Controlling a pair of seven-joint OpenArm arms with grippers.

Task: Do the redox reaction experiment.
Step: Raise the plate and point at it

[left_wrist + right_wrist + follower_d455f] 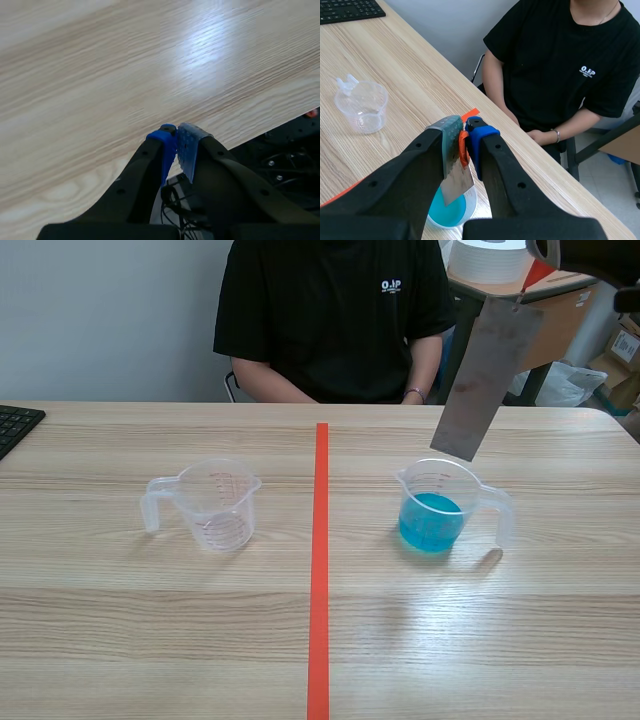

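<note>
Tipping is the main risk, as a judgement: the clear plastic measuring cup holding blue liquid [435, 510] is light, has a handle at its 3 o'clock, and stands loose on the pale wooden table [150, 640]. The long grey metal strip [482, 375] hangs tilted above it. Its lower end is over the cup's rim at about 12 o'clock and not yet in the liquid. If the strip comes down off-centre, it could catch the rim, shove the cup over and spill the solution. The right gripper [465, 135] has its 2 fingers closed on the strip's top end, at an orange-red tab. A hold that high lets the strip swing or slip, so a drop could splash.

The left gripper [176, 145] hovers over the table's near edge, with its pads pressed together on nothing. The orange-red tape line [319, 570] runs between the 2 cups. An empty clear plastic measuring cup [215, 502] stands well apart at the blue cup's 9 o'clock. A black keyboard [15, 425] lies farther off at 10 o'clock. A person in a black T-shirt [330, 320] sits across the table at 12 o'clock, within reach of a splash. Nothing blocks the way down.
</note>
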